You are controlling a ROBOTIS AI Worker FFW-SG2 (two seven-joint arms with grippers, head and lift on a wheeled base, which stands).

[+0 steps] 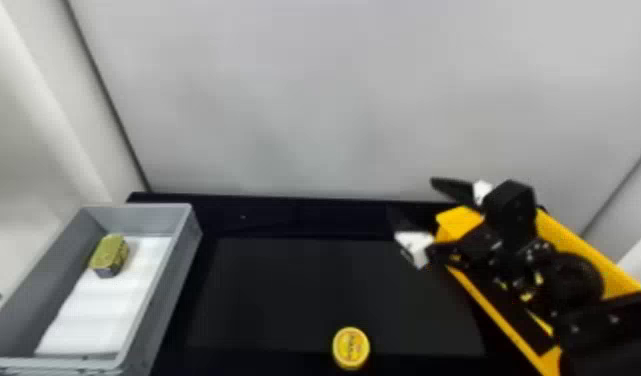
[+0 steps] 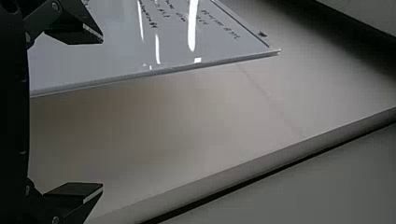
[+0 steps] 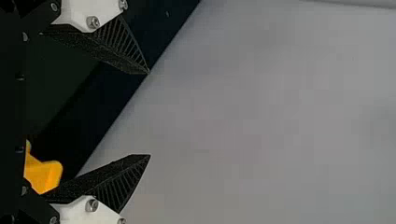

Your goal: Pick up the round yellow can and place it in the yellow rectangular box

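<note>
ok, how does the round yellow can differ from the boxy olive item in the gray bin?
Shape: the round yellow can is circular; the boxy item is oblong.
Color: the can's lid is bright yellow with reddish print; the boxy item has an olive-yellow top and a darker side.
Place: the can sits on the black table; the boxy item is in the gray bin.
Shared: yellowish tops.

The round yellow can lies on the black work surface, between a gray tote and the yellow rectangular box.
</note>
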